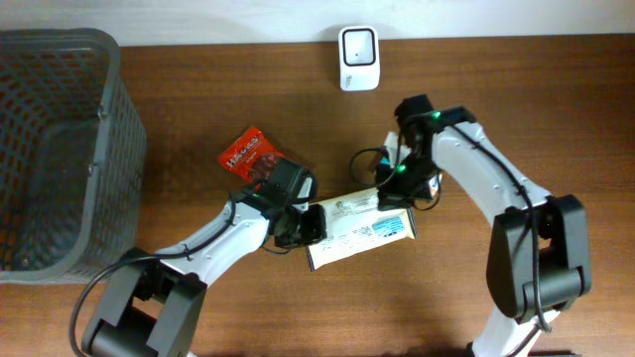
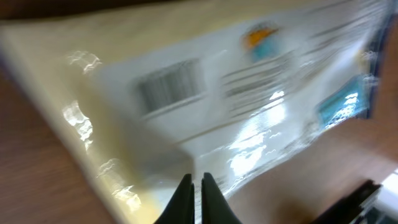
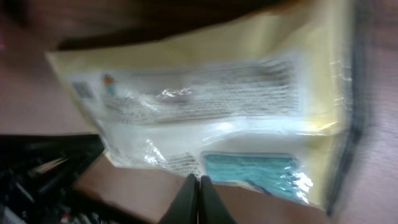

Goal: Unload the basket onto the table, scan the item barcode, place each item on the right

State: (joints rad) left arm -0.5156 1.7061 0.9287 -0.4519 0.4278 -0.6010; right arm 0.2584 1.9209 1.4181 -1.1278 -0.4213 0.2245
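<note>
Overhead, the pouch (image 1: pixel 359 228) lies flat on the table (image 1: pixel 496 89), on the robot's side of the white scanner (image 1: pixel 357 45) and well apart from it. Its long axis runs crosswise to the line from the scanner, tilted a little so that the right end sits nearer the scanner.

The left claw (image 1: pixel 306 226) is at the pouch end farther from the scanner. Its fingers are drawn almost together over the pouch's edge, with nothing between them. The right claw (image 1: pixel 394 190) is at the end nearer the scanner, fully closed with its tips in the air above the pouch. It does not have hold of the film. The right arm is the nearer of the two to the scanner, so a lift towards it would probably lead from that end.

The left wrist view shows the barcode (image 2: pixel 169 87) on the upturned face, beside blocks of small print and an orange-and-blue emblem (image 2: pixel 261 36), all too blurred to read. The right wrist view adds a teal panel (image 3: pixel 249 168), also illegible. A red packet (image 1: pixel 248 154), leftward of the scanner, carries white lettering too small to make out.
</note>
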